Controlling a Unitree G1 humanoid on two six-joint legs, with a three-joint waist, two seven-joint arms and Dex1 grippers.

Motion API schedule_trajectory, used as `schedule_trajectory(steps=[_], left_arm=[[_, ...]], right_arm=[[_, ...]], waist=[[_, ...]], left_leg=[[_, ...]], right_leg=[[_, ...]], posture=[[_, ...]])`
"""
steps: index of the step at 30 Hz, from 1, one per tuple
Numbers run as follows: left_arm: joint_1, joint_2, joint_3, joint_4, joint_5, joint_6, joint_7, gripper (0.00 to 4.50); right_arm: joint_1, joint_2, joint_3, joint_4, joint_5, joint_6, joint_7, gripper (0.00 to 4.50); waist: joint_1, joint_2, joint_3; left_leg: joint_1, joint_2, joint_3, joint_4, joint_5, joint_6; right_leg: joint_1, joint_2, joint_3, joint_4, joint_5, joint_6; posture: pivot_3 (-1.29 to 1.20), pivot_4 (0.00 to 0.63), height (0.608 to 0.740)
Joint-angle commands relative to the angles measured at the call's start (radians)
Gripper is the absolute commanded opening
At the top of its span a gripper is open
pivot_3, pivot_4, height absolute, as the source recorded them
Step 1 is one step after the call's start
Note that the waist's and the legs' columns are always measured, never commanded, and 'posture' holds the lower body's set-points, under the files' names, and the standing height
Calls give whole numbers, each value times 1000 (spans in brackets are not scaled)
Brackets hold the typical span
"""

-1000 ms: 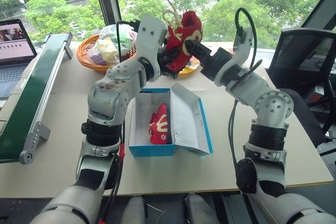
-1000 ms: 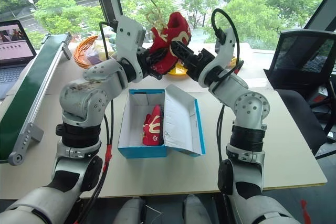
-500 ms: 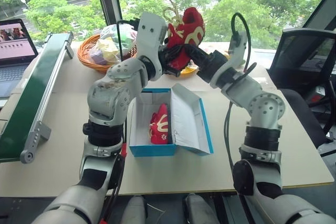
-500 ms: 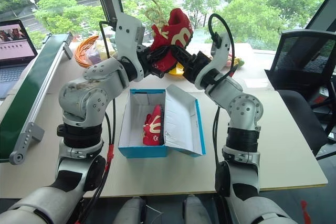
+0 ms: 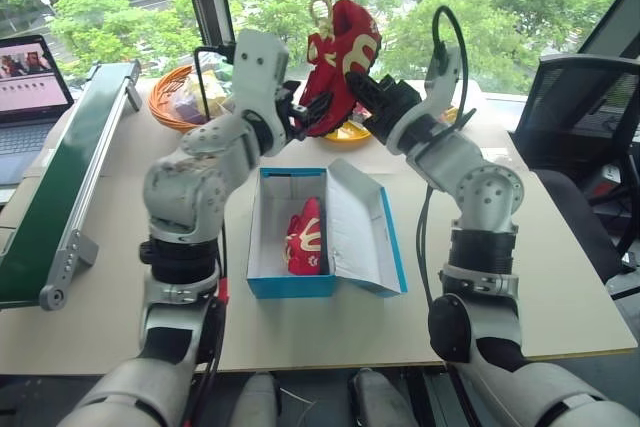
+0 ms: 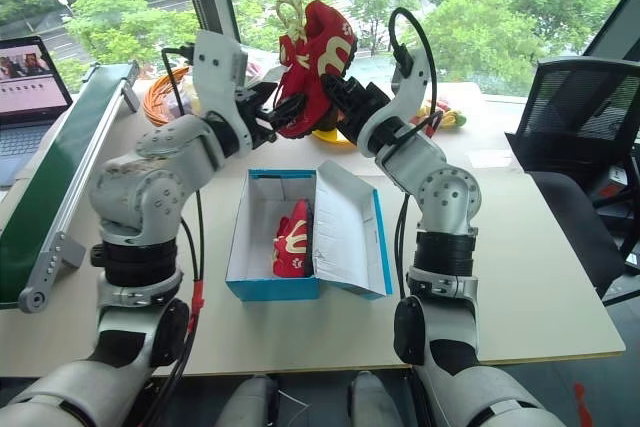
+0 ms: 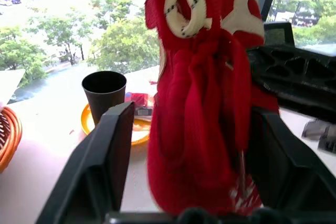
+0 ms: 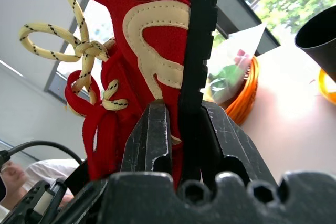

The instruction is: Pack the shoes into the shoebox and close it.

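Shoes: one (image 5: 305, 239) lies in the open box (image 5: 262, 247) — the other (image 5: 340, 52) pinched in my right gripper (image 5: 362, 95), left gripper (image 5: 305, 112) wide beside it; lid unclosed.

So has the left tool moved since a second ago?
Yes. The left tool has opened and drawn left, toward the orange basket, leaving the shoe with the right tool.

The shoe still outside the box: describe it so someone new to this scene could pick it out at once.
Start at the open blue shoebox in the middle of the table. Above its far end, the right claw is shut on a small red shoe held in the air. Unlike its twin lying inside the box, this one is aloft, laces topmost, with the left claw open around it.
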Motion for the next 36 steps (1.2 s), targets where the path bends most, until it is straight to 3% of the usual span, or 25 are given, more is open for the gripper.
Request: schedule_trajectory(steps=[1, 4, 11, 28, 36], left_arm=[[113, 247, -75, 8, 61, -103, -227, 4455], [171, 342, -72, 13, 61, -143, -298, 4455], [326, 447, -17, -49, 39, -173, -398, 4455], [502, 420, 99, -272, -31, -9, -306, 4455], [656, 474, 176, -348, -85, -55, -400, 4455]], right_arm=[[-59, -65, 107, -64, 13, 222, -7, 314], [-63, -74, 141, -86, 33, 346, -30, 314], [-49, 20, 87, -56, 74, 582, -115, 314], [67, 120, 109, 34, -130, 616, -74, 314], [57, 174, 87, 53, -195, 656, -56, 314]], waist=[[-11, 1, 0], [-11, 2, 0], [3, 2, 0], [2, 2, 0], [-8, 2, 0]], left_leg=[[0, 0, 0, -1, 0, 0], [2, 0, 1, -2, 0, 0], [0, 0, 0, 0, 0, 1], [0, 1, 0, 1, 0, 1], [0, 1, 0, 1, 0, 1]], right_leg=[[0, 0, 0, 0, 0, 0], [0, 0, 1, 1, 0, 0], [1, 0, 0, -1, 0, -1], [0, 1, 0, 1, 0, -1], [0, 1, 0, 1, 0, -1]], posture=[[0, 150, 734], [0, 150, 734], [0, 150, 734], [0, 150, 734], [0, 150, 734]])
